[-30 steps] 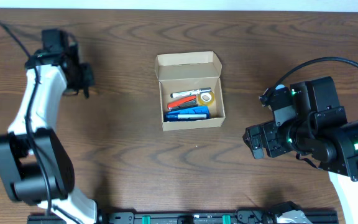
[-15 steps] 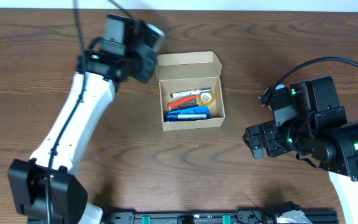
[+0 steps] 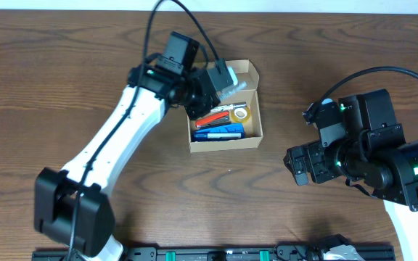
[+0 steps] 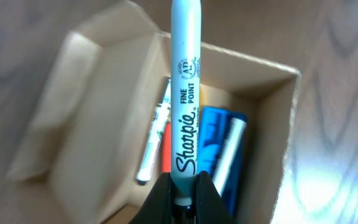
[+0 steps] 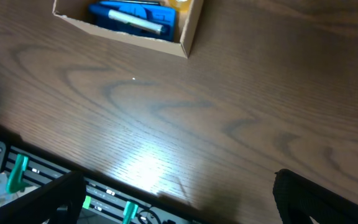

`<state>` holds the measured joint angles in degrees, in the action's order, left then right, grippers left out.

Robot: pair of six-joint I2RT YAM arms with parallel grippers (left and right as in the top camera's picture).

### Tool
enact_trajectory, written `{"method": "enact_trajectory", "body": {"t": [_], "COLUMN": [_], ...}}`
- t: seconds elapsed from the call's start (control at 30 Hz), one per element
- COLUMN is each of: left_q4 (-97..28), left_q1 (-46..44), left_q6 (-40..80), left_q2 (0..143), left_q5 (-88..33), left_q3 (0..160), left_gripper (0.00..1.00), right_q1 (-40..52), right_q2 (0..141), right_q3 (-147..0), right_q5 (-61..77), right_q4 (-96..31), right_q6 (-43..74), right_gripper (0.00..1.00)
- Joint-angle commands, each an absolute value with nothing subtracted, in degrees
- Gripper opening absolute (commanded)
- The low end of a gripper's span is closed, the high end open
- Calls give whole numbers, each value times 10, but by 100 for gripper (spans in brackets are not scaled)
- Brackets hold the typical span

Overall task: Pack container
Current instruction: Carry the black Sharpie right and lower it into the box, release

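The brown tabletop (image 3: 318, 43) carries the container (image 3: 227, 143) at centre frame, its flap open. The left hand (image 4: 182, 186), clamped on a Sharpie marker (image 4: 185, 93), hovers over the box's upper left. The right hand (image 3: 297, 165) gapes wide at lower right. Dropped tilted, the marker could snag the rim. It could also ride up on the blue pack (image 4: 219, 134), orange pen (image 3: 212, 118) and tape roll (image 3: 242, 114), blocking the lid.

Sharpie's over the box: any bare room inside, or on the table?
Container: a bare strip between the white marker and the flap; the rest is crowded with other markers and tape. Table is bare between container and right gripper.
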<state>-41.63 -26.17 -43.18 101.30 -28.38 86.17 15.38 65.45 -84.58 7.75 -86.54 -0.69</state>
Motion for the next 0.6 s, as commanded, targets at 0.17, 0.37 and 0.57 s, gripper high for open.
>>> {"method": "enact_trajectory", "body": {"t": [0.17, 0.37, 0.57], "left_q4": [-433, -433, -435], "left_q1": [-281, -291, -295], "left_q6": [-507, -513, -513], "left_q2": [1068, 1101, 1131], "left_q5": [-248, -172, -165], "left_q3": [871, 871, 871], "left_gripper": [6, 5, 6], "right_q1": [150, 150, 150], "right_q2": [652, 652, 652], "right_q3": [-846, -846, -846], "right_q5": [79, 79, 79], "right_q4": [-866, -866, -866], "right_q6": [-9, -9, -9], "right_gripper": [99, 99, 99]}}
